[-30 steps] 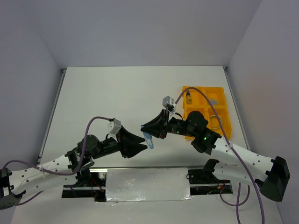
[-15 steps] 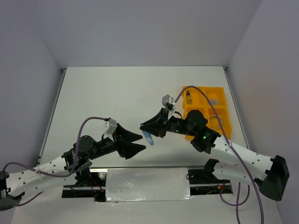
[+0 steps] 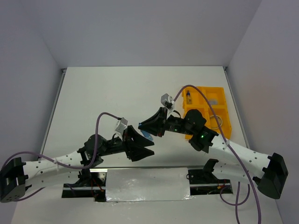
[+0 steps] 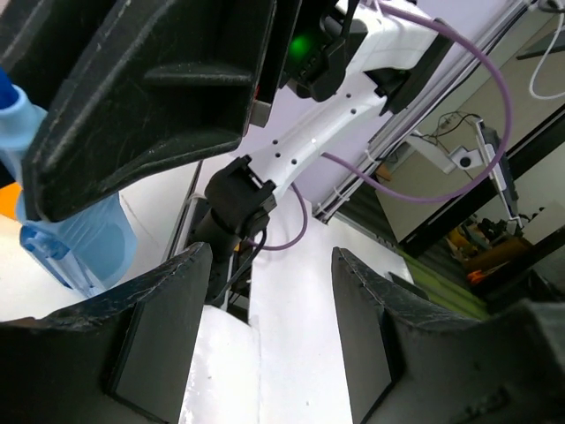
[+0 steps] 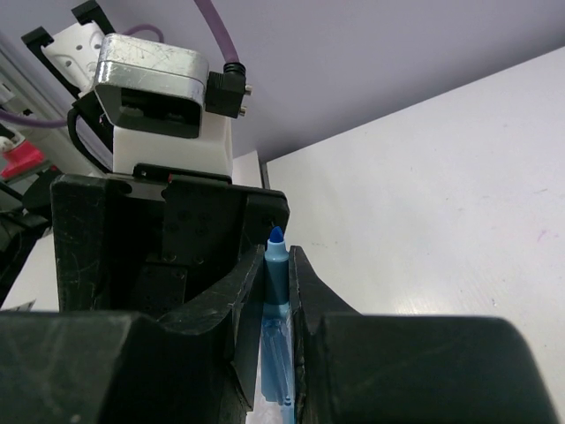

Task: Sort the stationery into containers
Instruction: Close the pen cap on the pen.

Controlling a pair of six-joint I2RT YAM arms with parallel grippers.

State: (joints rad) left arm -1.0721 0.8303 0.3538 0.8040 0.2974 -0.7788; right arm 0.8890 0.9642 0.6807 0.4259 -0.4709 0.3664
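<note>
Well, my left gripper (image 3: 145, 147), low and left of centre, hangs spread and empty just beside the bottle (image 5: 275, 305). It looks light, stiff and slick, best held across its body, which is how my right gripper (image 3: 145, 131) pinches it, well apart from the tray (image 3: 227, 112) at upper right.

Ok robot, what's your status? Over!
Right gripper shut on blue-capped bottle. Left gripper open, close beside it. Yellow tray sits past the right arm.
</note>
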